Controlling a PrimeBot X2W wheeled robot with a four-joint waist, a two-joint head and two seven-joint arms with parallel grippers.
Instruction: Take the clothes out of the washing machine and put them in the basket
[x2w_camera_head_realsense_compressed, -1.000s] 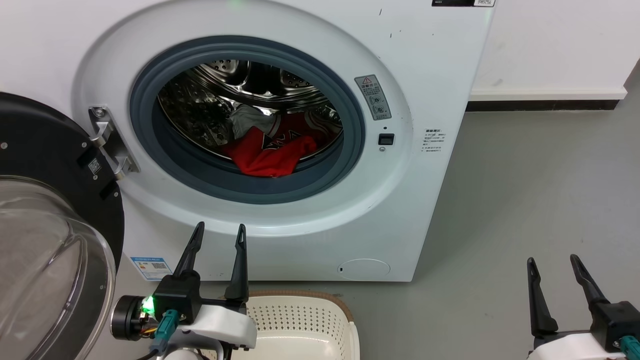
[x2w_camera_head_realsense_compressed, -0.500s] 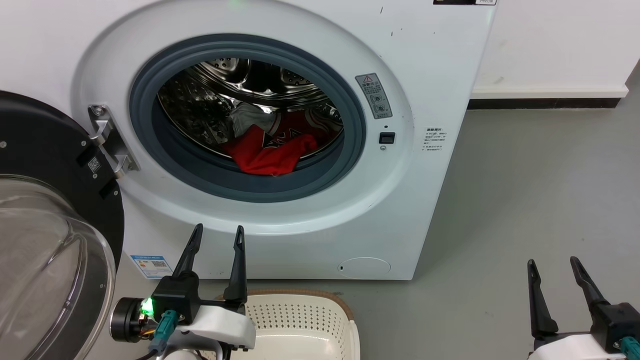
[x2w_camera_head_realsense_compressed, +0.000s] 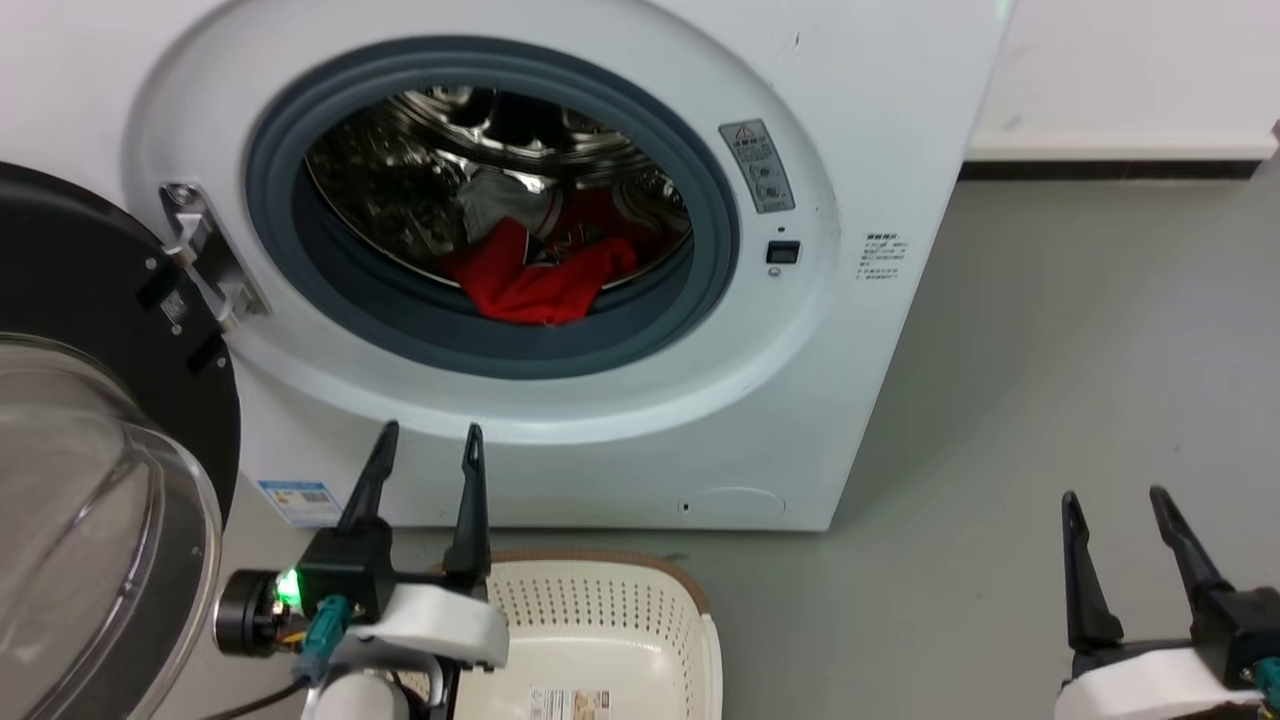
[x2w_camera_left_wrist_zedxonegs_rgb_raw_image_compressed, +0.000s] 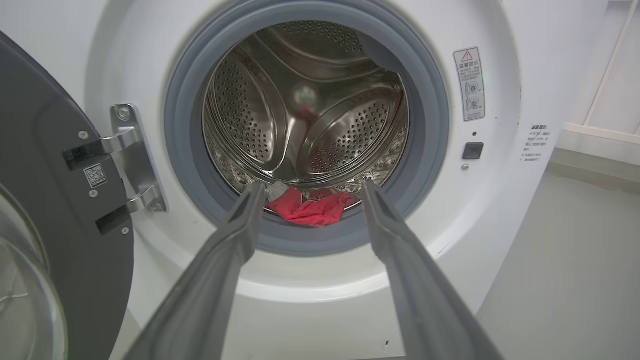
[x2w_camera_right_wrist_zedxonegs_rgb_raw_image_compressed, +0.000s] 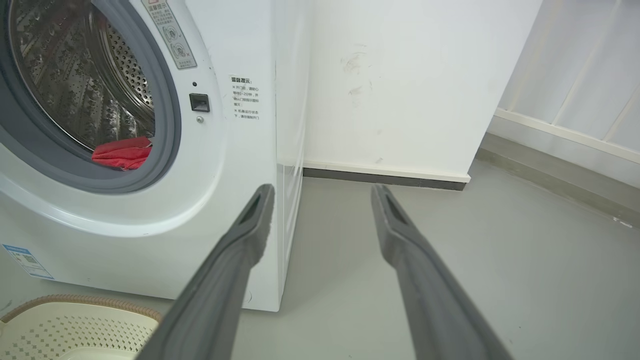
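Head view: the soft red garments with white trim (x2w_camera_head_realsense_compressed: 540, 285) lie heaped at the front lower lip of the shiny steel drum (x2w_camera_head_realsense_compressed: 400, 200) in the large white front-loading washing machine (x2w_camera_head_realsense_compressed: 800, 430). Its black-rimmed glass door (x2w_camera_head_realsense_compressed: 100, 450) is swung open. The low cream perforated plastic basket (x2w_camera_head_realsense_compressed: 600, 610) below holds none, so I judge the whole task remains. The left gripper (x2w_camera_head_realsense_compressed: 430, 430), jaws wide and bare, hovers under the grey rubber gasket (x2w_camera_head_realsense_compressed: 500, 350). The right gripper (x2w_camera_head_realsense_compressed: 1115, 495), equally wide, hangs beyond the machine's right corner.

Left wrist view: the heap lies beyond the gap between the jaws.

Right wrist view: it lies well left of them.
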